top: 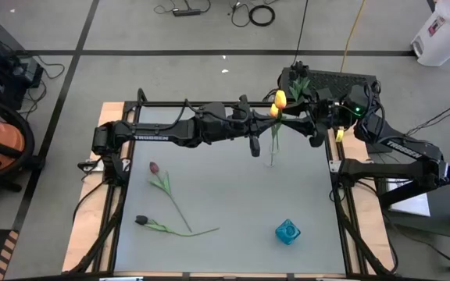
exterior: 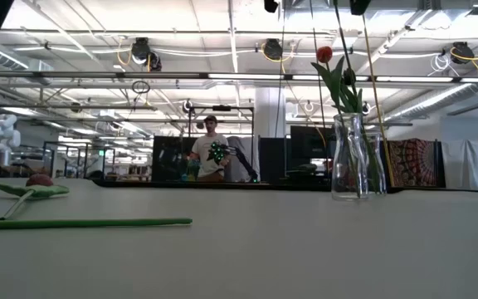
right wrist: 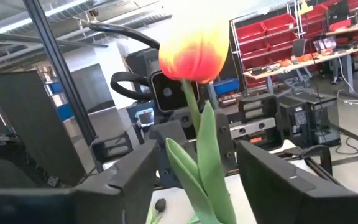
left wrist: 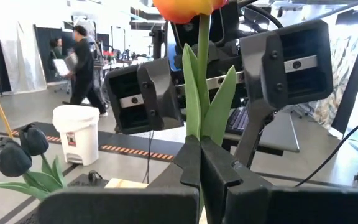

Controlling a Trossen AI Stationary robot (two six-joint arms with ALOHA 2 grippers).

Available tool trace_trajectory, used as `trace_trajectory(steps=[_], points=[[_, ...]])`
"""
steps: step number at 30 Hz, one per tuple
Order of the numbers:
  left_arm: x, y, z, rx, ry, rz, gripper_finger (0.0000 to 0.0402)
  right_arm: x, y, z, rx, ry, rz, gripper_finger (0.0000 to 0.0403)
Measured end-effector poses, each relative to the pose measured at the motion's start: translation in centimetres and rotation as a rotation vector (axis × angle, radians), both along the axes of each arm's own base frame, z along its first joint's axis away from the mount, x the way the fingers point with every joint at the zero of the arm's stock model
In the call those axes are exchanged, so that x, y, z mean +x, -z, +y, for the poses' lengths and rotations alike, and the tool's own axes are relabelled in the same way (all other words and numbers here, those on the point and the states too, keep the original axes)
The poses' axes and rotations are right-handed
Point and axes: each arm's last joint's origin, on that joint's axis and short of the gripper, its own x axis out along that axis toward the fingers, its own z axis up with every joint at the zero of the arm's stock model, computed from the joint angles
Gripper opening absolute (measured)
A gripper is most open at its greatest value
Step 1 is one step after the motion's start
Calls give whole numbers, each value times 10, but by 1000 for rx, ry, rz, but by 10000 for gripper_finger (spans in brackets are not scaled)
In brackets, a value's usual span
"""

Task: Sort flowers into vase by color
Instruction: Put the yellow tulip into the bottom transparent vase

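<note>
Two tulips are lying at the desk's (top: 225, 250) lower left; the left pincer (left wrist: 199, 163) is clamping one yellow-orange tulip (left wrist: 194, 74), right pincer (right wrist: 194, 171) fingers standing apart around it

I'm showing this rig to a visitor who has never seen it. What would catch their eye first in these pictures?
Most striking is the yellow-orange tulip held up at the table's far edge, its stem pinched in the shut left gripper while the right gripper stands open around its leaves. Next come two tulips lying flat near the left side, a pinkish red one and a dark one, and a small blue vase at the near edge.
</note>
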Motion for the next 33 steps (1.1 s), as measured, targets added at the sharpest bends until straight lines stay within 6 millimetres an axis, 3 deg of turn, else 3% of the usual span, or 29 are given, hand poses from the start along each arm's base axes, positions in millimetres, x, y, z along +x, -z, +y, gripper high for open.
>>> trace_trajectory(steps=[13,24,33], points=[[0,0,0,2,13,0,0,14,5,0,20,-33,14,161],[0,1,-1,1,13,6,0,15,2,0,4,-34,-15,134],[0,0,-1,1,14,7,0,15,2,0,-19,-27,-17,47]])
